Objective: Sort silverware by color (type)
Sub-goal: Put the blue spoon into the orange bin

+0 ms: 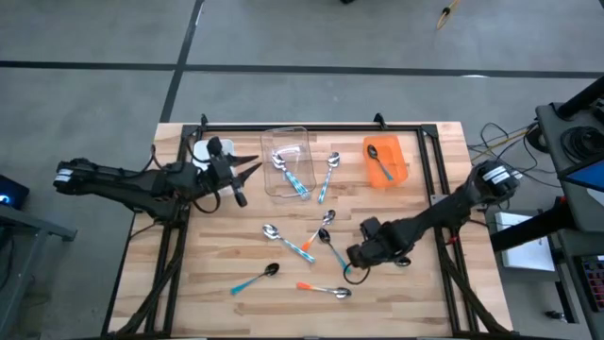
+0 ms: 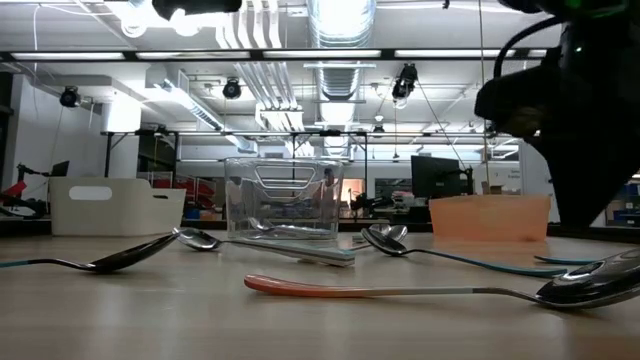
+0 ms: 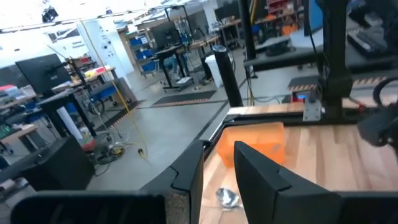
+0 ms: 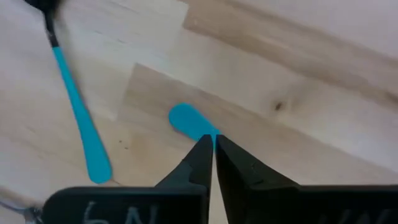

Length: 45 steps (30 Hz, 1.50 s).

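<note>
The right gripper point(image 4: 213, 142) is seen clamped on the tip of a teal spoon handle point(image 4: 189, 120), lower centre-right of the high view; the left gripper point(image 1: 247, 169), w/ nothing held, is parked upper left beside the clear bin point(image 1: 288, 139) — its jaws are seen a little apart in the wrist view. The spoons point(image 1: 311, 241) are scattered mid-table, some already in the clear bin and the orange bin point(image 1: 406, 156). They are judged light, stiff, slick — best pinched at the flat handle end, low to the wood.
</note>
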Motion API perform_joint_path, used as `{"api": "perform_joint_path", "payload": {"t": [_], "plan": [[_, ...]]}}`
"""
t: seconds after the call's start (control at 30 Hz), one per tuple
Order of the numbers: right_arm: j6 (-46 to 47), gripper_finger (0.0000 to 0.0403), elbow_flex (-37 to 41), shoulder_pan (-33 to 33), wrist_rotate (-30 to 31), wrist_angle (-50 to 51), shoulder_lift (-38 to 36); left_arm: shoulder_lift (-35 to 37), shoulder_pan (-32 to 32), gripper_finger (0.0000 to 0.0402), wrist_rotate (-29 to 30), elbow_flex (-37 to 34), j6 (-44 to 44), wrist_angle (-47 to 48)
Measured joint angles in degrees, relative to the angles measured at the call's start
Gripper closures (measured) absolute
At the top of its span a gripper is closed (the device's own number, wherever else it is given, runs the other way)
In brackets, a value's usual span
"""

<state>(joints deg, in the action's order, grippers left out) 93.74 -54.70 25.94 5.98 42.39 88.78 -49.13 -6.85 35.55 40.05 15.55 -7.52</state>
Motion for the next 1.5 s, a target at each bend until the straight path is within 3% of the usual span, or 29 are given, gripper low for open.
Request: {"api": "perform_joint_path", "payload": {"t": [0.3, 0.6, 0.77, 0.93, 1.1, 1.27, 1.5], "plan": [[3.7, 0.0394, -1.8, 0.0, 0.7, 0.3, 6.8, 0.0, 0.0, 0.033, 0.0, -0.1, 4.0, 1.2], [-7.8, 0.0394, -8.9, 4.2, -10.5, 10.1, 9.4, 0.1, 0.0, 0.033, 0.0, -0.1, 6.2, 0.8], [4.3, 0.0394, -12.9, 4.4, -13.3, 22.1, 8.8, -0.2, 0.0, 0.033, 0.0, -0.1, 6.3, 0.6], [19.9, 0.0394, -13.2, 4.2, -19.4, 16.2, 6.5, -0.3, 0.0, 0.033, 0.0, -0.1, 6.4, 1.1], [20.4, 0.0392, -11.6, 6.0, -22.7, 13.0, 5.8, -0.6, 0.0, 0.033, 0.0, -0.1, 6.3, 1.5], [17.6, 0.0361, -7.8, 6.0, -25.9, 12.5, 3.1, -1.9, 0.1, 0.033, 0.0, -0.1, 5.9, 1.6], [16.6, 0.0274, -1.7, 7.5, -25.0, 8.7, 0.8, -1.7, 0.1, 0.033, 0.0, -0.1, 6.2, 1.3]]}}
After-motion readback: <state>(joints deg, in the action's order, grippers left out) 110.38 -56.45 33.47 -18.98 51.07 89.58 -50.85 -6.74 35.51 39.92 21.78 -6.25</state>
